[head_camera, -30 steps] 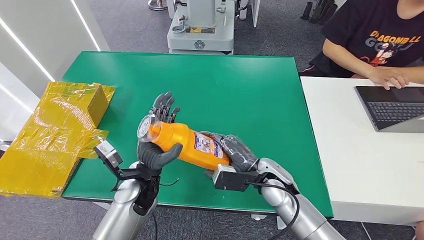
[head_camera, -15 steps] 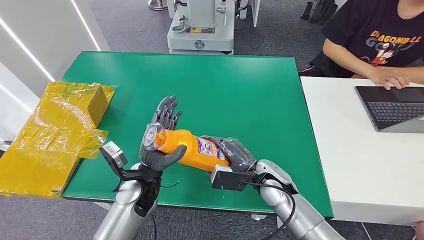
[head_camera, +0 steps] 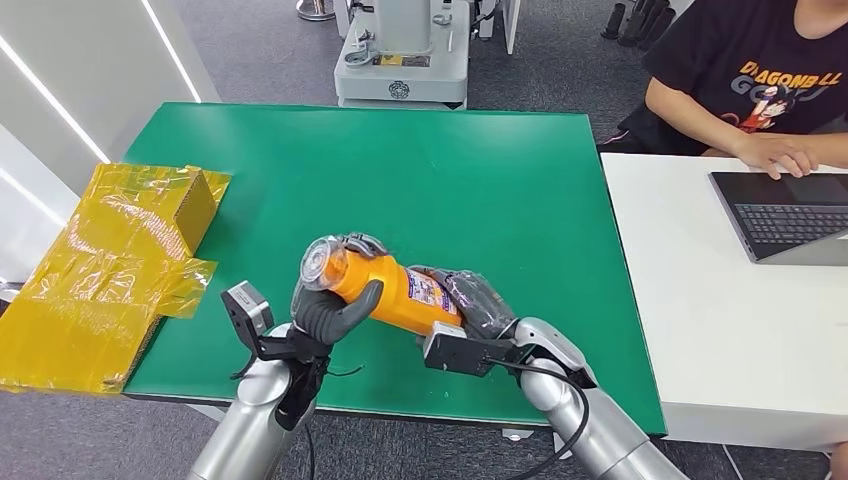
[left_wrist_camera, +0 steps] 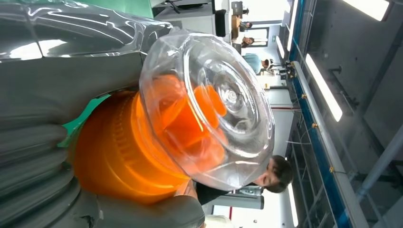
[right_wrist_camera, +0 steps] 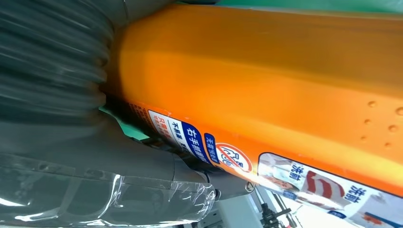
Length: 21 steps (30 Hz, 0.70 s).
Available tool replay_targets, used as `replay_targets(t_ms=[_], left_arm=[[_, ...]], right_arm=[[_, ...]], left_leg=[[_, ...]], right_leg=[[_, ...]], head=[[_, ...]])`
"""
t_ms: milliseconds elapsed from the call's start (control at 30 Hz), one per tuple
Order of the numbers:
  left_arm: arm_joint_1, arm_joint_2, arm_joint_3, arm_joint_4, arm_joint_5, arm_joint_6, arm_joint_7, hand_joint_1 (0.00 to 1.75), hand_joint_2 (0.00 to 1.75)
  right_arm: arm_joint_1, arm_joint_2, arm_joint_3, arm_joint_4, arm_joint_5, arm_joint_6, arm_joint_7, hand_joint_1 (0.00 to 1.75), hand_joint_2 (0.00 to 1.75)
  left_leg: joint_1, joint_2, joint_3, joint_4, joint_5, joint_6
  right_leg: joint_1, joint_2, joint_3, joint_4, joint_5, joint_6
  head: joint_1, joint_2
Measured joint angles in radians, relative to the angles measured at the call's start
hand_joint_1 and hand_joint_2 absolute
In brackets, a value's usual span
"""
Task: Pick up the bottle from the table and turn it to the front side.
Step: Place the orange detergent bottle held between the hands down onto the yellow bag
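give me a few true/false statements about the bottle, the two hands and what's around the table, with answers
1. The orange bottle lies roughly on its side between both hands. True.
2. The left hand wraps the cap end of the bottle. True.
3. The bottle has a solid black cap. False: the clear cap lets the orange show through.
4. The right hand rests open on the table, away from the bottle. False: it holds the bottle's base end.
5. A person sits at the white table with a laptop. True.
6. The yellow wrapping lies in the middle of the green table. False: it lies at the table's left edge, hanging over it.
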Motion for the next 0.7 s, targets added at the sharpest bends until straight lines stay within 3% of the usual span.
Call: replay_targets(t_ms=[533, 600, 633, 700], left_arm=[[-0.001, -0.005, -0.006, 0.008, 0.030, 0.006, 0.009, 1.75, 1.75], [0.000, -0.006, -0.007, 0.008, 0.033, 0.007, 0.009, 1.75, 1.75], [0.000, -0.006, -0.008, 0.008, 0.035, 0.009, 0.009, 1.75, 1.75], [0.001, -0.008, -0.008, 0.008, 0.041, 0.015, 0.009, 1.75, 1.75]], right_arm=[[0.029, 0.001, -0.003, -0.015, 0.015, 0.019, 0.029, 1.62, 1.75], [0.030, 0.001, -0.003, -0.015, 0.018, 0.022, 0.032, 1.48, 1.75], [0.030, 0.001, -0.003, -0.015, 0.021, 0.025, 0.035, 1.26, 1.75], [0.030, 0.001, -0.003, -0.015, 0.030, 0.029, 0.043, 0.60, 1.75]], left_leg=[[0.000, 0.000, 0.000, 0.000, 0.000, 0.000], [0.000, 0.000, 0.000, 0.000, 0.000, 0.000], [0.000, 0.000, 0.000, 0.000, 0.000, 0.000], [0.000, 0.000, 0.000, 0.000, 0.000, 0.000]], right_leg=[[0.000, 0.000, 0.000, 0.000, 0.000, 0.000], [0.000, 0.000, 0.000, 0.000, 0.000, 0.000], [0.000, 0.000, 0.000, 0.000, 0.000, 0.000], [0.000, 0.000, 0.000, 0.000, 0.000, 0.000]], head=[[0.000, 0.000], [0.000, 0.000], [0.000, 0.000], [0.000, 0.000]])
